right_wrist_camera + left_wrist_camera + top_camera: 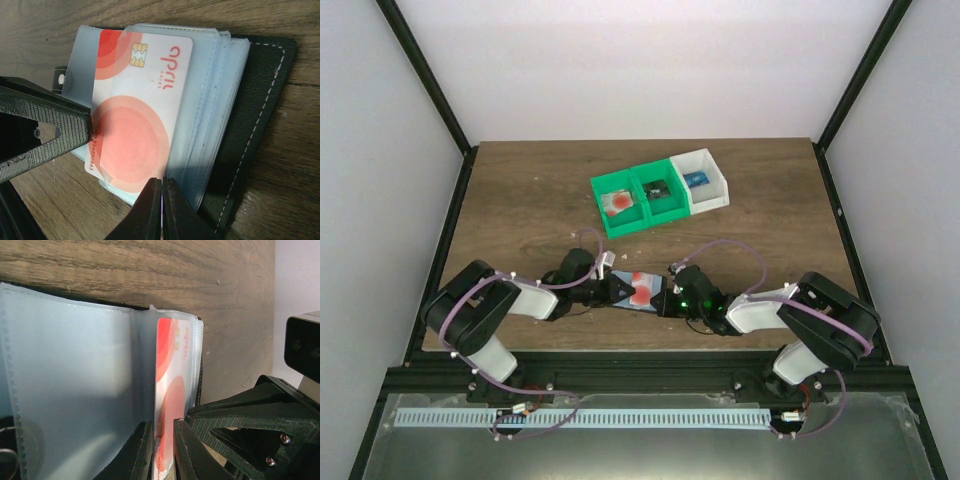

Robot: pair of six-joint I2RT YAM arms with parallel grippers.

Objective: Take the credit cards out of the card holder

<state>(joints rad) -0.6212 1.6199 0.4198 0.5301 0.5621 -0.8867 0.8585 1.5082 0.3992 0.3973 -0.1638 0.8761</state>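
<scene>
The card holder [623, 297] lies open on the wooden table between my two arms, with a black cover [260, 100] and clear blue-grey sleeves [70, 375]. A red and white credit card [135, 115] sticks partly out of a sleeve toward the left arm. My left gripper [163, 427] has its jaws closed narrowly over this card's [172, 375] outer edge, one finger [50, 117] lying on top of it. My right gripper [162, 182] is shut on the edge of the sleeves, next to the card. In the top view the left gripper [612, 290] and right gripper [665, 298] face each other across the holder.
At the back of the table stands a row of bins: two green ones [613, 182] and a white one [718, 180]. A red card [618, 203] lies in the left green bin, a dark item [657, 190] in the middle one and a blue item [695, 180] in the white one.
</scene>
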